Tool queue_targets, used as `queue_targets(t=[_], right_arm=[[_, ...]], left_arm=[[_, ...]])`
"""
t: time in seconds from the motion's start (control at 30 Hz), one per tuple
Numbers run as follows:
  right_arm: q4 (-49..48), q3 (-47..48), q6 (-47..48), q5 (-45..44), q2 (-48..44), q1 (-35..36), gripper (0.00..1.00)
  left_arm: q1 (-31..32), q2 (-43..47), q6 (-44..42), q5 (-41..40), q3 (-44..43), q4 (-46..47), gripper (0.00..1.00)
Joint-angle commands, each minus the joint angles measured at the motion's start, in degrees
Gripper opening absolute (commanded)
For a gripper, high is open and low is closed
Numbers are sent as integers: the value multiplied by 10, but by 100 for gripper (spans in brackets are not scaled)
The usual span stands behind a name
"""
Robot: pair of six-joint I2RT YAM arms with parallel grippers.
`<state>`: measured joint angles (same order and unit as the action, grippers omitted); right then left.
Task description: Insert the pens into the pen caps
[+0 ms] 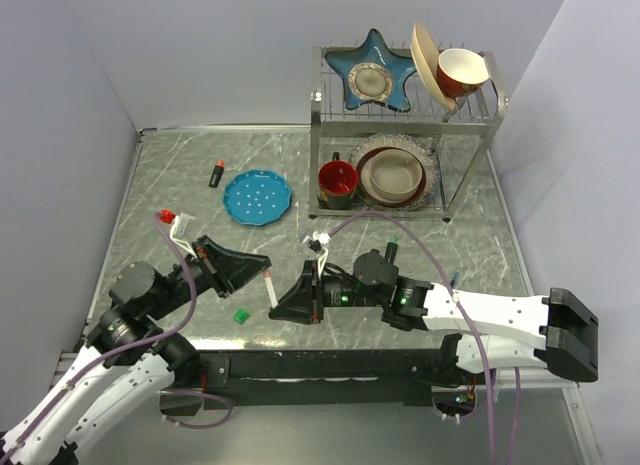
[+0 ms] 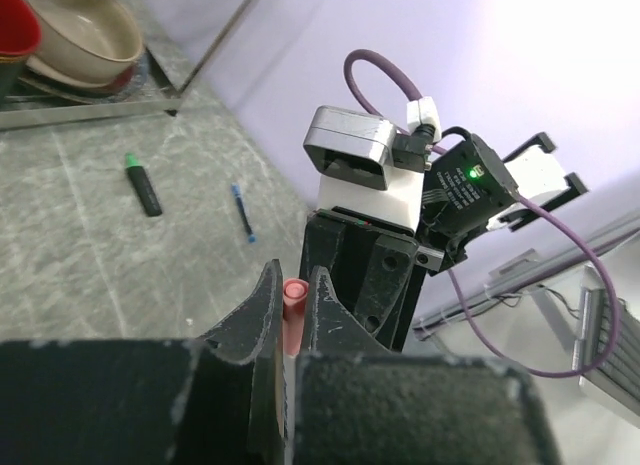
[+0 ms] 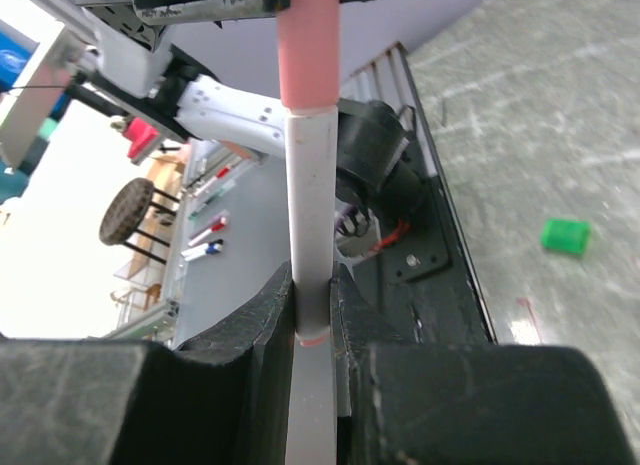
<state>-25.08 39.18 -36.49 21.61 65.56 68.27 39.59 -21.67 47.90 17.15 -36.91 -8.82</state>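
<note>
No lettering, brand mark, number or sign can be read on anything in the three views.

The tabletop (image 1: pixel 180 175) is grey-green marbled stone. A blue plate (image 1: pixel 258 197) is set toward the far middle, w/ a black marker (image 1: pixel 216 173), orange at one end, laid just left of it. A wire rack (image 1: pixel 315 125) is stood at the far right. A green cap (image 1: pixel 241 315) is laid near the front edge. On the right side a green-tipped black marker (image 2: pixel 146 188) & a thin blue pen (image 2: pixel 241 212) are laid near each other, not touching.
</note>
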Motion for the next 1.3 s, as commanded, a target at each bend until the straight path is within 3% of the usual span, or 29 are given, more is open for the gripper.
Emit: queue_targets(t=[0.0,0.1,0.27,0.5,0.77,0.93,1.03,1.27], right_arm=[[15,64,18,-49,-41,-9,0],[26,86,39,-68,-64,-20,0],[115,140,67,-130,-59,-39,0],[109,198,59,-65,-20,-90,0],[164,273,92,-83,40,-104,0],[129,280,89,-70,54,-125,0],[89,273,70,-37,53,-141,0],[2,259,34,43,70,-170,0]], left_arm=[[3,-7,60,97,63,97,1],[3,9,105,108,99,148,1],[3,22,96,52,72,22,1],[3,40,75,58,83,-1,1],[3,3,38,39,79,-52,1],[3,3,61,77,126,10,1],[4,13,112,121,172,109,1],[13,26,190,141,212,189,1]])
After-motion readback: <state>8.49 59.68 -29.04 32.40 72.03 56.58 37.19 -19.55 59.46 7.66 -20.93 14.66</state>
